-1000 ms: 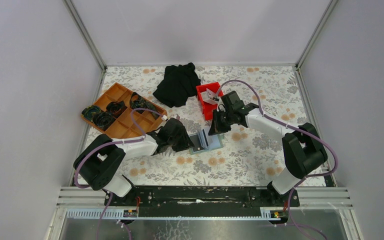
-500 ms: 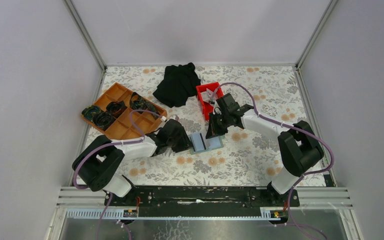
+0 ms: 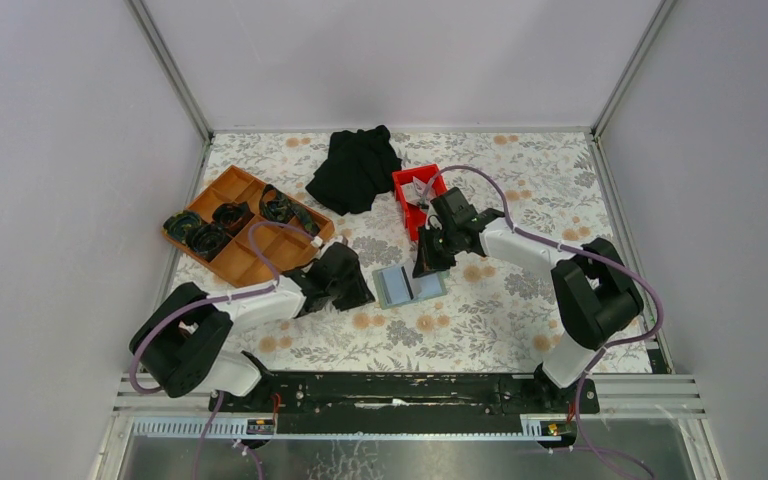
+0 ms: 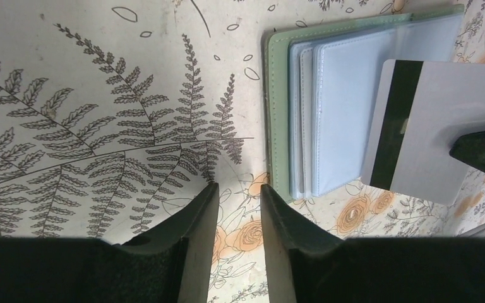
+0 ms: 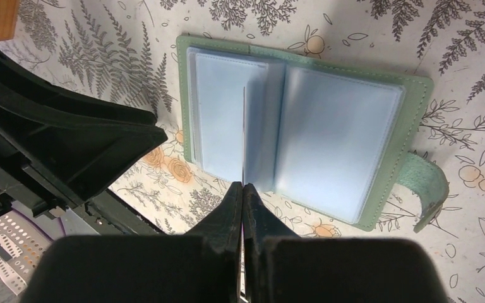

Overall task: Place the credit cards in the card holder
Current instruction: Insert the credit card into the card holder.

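A: Where is the holder (image 3: 410,284) seen?

B: It is laid open on the tabletop (image 3: 520,300), between the two arms. Its clear sleeves are turned up and its strap (image 5: 431,186) is folded out to one side.

A: And the right jaws?

B: They are pressed shut on a card (image 4: 429,126), which is pinched by one edge. The card is held edge-down over the open holder. Its pale face with a dark stripe is shown in the left wrist view. Whether its lower edge is touching the sleeves cannot be told.

A: The left jaws?

B: A narrow gap is seen between them and nothing is gripped. They are set low over the tabletop, just beside the holder's left edge.

A: What else is seen?

B: A red bin (image 3: 407,215) is seen behind the holder, with what are probably more cards (image 3: 420,190) inside. An orange tray (image 3: 245,225) and a black cloth (image 3: 355,170) are seen farther back.
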Controlling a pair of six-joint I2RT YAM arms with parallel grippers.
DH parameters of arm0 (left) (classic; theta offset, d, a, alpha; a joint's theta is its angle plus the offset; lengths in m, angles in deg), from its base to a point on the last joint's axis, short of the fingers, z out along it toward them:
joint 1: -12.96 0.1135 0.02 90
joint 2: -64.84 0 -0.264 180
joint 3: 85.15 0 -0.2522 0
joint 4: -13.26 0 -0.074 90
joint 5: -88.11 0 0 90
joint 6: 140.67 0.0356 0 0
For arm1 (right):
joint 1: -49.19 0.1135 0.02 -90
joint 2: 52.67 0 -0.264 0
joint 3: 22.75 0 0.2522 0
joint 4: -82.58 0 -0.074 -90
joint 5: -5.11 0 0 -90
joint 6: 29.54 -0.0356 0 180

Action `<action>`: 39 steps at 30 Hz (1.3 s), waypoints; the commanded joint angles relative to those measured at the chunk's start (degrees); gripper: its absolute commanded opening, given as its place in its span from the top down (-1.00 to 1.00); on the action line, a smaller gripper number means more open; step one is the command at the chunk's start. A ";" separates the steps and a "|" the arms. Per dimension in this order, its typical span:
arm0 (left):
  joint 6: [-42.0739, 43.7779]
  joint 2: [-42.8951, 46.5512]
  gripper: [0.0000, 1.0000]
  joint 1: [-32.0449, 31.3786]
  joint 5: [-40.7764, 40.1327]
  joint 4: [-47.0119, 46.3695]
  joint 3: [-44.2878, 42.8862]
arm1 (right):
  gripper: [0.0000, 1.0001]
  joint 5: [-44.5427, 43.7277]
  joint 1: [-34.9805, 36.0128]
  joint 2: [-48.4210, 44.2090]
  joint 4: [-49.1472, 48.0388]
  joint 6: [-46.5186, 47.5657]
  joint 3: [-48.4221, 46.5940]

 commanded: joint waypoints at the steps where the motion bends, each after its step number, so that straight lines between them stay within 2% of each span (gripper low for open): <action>1: 2.37 -1.23 0.25 -0.27 -1.31 1.93 -2.31 | 1.00 -1.71 0.29 0.49 -1.05 1.38 -2.19; 18: 4.63 -7.28 0.43 -0.24 2.35 1.72 -9.61 | 1.00 0.87 -3.91 0.49 -3.06 2.08 -1.14; 39: 4.28 -10.53 0.49 -0.25 2.92 0.61 -7.78 | 1.00 5.41 -5.86 2.52 -8.01 1.58 3.62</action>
